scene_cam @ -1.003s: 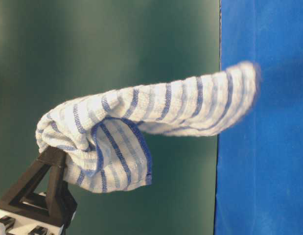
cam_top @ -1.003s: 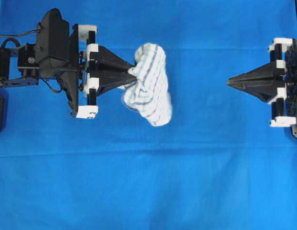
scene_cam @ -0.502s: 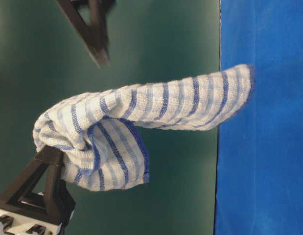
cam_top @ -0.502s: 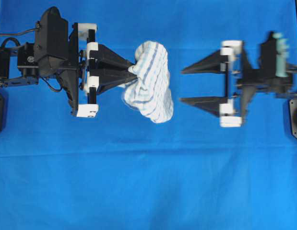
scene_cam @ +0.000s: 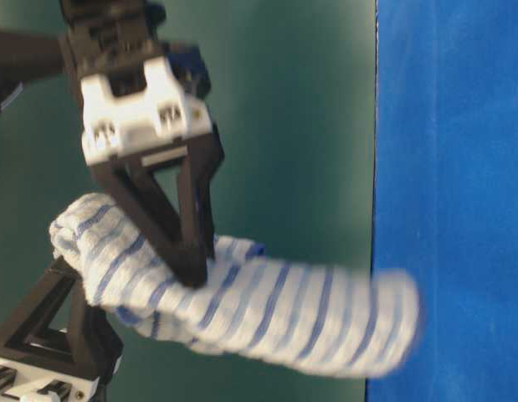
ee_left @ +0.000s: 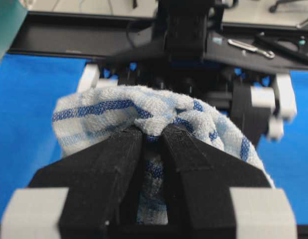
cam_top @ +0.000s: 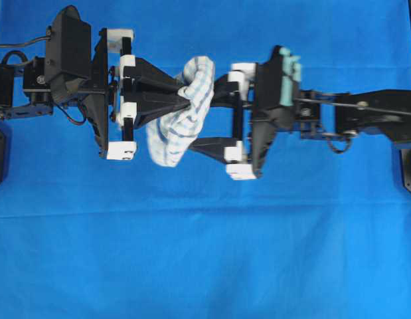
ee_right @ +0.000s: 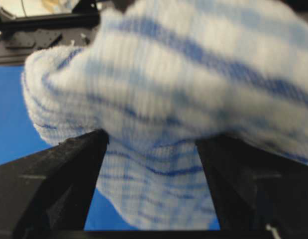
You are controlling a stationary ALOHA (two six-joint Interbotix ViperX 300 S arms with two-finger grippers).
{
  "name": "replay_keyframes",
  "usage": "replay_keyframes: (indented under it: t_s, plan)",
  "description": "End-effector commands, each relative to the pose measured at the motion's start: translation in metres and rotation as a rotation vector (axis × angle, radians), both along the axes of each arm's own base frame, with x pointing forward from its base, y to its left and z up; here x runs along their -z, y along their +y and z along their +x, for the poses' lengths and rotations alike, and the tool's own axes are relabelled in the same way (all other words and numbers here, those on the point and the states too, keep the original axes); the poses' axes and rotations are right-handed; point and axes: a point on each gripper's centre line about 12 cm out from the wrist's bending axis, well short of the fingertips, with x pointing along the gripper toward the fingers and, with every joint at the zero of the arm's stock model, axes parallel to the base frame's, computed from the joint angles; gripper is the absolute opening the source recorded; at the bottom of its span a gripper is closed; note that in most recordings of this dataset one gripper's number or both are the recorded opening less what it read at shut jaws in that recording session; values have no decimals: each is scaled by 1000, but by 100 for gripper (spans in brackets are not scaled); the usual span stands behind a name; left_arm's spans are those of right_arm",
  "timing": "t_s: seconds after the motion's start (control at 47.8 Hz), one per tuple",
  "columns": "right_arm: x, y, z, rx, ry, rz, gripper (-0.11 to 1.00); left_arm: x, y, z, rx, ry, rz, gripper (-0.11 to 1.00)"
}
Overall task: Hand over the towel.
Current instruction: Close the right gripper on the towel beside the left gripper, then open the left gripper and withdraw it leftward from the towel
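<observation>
The towel point(cam_top: 182, 109), white with blue stripes, hangs in the air above the blue cloth. My left gripper point(cam_top: 188, 103) is shut on its bunched end, and the wrist view shows cloth pinched between the jaws point(ee_left: 153, 132). My right gripper point(cam_top: 206, 119) has reached across from the right and is open, one finger on each side of the towel's hanging part. In the right wrist view the towel point(ee_right: 193, 74) fills the gap between the spread fingers point(ee_right: 69, 164). In the table-level view a right finger tip point(scene_cam: 192, 268) presses into the towel point(scene_cam: 267, 310).
The large plain blue cloth point(cam_top: 205, 252) covers the table under both arms. A dark green backdrop point(scene_cam: 284, 126) stands behind in the table-level view. The right arm point(cam_top: 364, 116) stretches in from the right edge.
My right gripper opened and moved left from the right edge until its fingers straddle the towel. The towel's free end swung left and down. My left gripper stayed put, still shut.
</observation>
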Motion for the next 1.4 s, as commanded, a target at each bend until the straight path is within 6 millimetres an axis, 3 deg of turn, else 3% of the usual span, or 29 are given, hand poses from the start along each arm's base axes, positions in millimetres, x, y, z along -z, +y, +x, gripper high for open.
replay_keyframes:
  t_s: [0.0,0.376,0.439,0.585,0.627,1.254,1.296,1.38]
  plan:
    - [-17,-1,8,4,-49,4,73,-12,1,-1,-3,-44,3,7]
    - [-19,-5,12,23,-56,26,69,-12,1,-2,-3,-46,3,7]
    - [-18,-6,11,24,-55,24,58,-12,0,-2,-1,-47,3,7]
    - [-19,-6,10,25,-54,17,14,-11,-1,-2,2,-37,4,7]
    - [-18,-7,11,27,-54,17,7,-11,-1,-2,2,-38,4,7]
    - [-22,-7,4,26,-39,16,7,-12,-2,-9,2,-52,-12,8]
    - [-22,-6,1,25,-36,15,7,-13,-2,-11,2,-55,-16,13]
    - [-23,-6,-4,25,-36,17,7,-13,-1,-17,-1,-63,-20,37]
